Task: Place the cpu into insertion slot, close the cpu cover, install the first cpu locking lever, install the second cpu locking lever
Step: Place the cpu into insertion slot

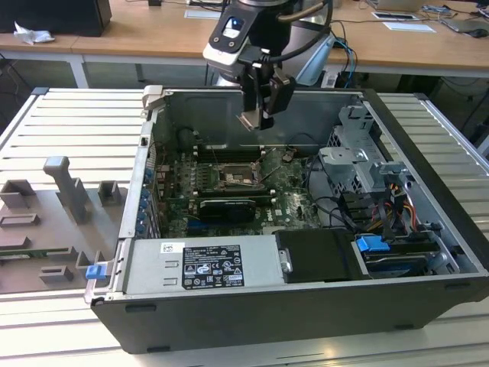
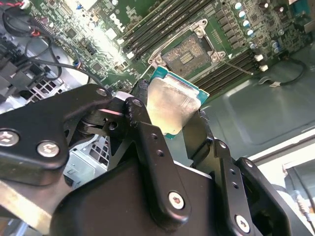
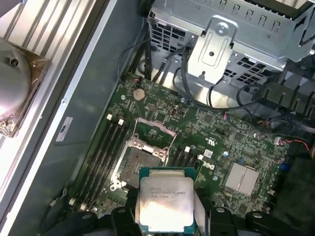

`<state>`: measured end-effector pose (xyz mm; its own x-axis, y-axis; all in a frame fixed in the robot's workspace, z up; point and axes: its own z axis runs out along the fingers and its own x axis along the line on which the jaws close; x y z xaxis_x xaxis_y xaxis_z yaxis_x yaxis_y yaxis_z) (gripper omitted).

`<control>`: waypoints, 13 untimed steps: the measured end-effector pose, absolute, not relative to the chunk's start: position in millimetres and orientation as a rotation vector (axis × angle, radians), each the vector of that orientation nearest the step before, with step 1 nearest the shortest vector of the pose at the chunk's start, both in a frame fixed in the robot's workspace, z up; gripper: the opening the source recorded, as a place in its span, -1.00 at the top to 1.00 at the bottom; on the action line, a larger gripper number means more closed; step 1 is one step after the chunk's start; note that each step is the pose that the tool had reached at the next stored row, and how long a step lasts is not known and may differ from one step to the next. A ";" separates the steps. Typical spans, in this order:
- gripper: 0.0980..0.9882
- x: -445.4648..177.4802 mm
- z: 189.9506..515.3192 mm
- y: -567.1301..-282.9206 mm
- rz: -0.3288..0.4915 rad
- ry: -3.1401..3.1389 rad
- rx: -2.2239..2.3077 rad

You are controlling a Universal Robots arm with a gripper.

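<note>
Jaws pinch the cpu (image 3: 166, 204) by opposite edges, its silver top showing between them, with the open insertion slot (image 3: 136, 161) well below.

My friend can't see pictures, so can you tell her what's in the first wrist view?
Black fingers hold a square, silver-topped cpu above a green motherboard inside an open computer case. Close by, the empty socket sits uncovered, with its metal cover lifted open.
</note>
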<state>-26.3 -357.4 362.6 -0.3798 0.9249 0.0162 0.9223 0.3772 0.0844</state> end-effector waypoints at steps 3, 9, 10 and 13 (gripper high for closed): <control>0.03 -26.3 362.2 -357.4 0.123 2.565 1.750; 0.03 -26.3 361.7 -357.4 0.122 2.562 1.754; 0.03 -26.3 361.6 -357.4 0.123 2.562 1.754; 0.03 -26.3 361.2 -357.4 0.122 2.559 1.759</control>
<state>-26.3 -357.4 361.2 -0.3590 0.9332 0.0162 0.9305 0.3565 0.0844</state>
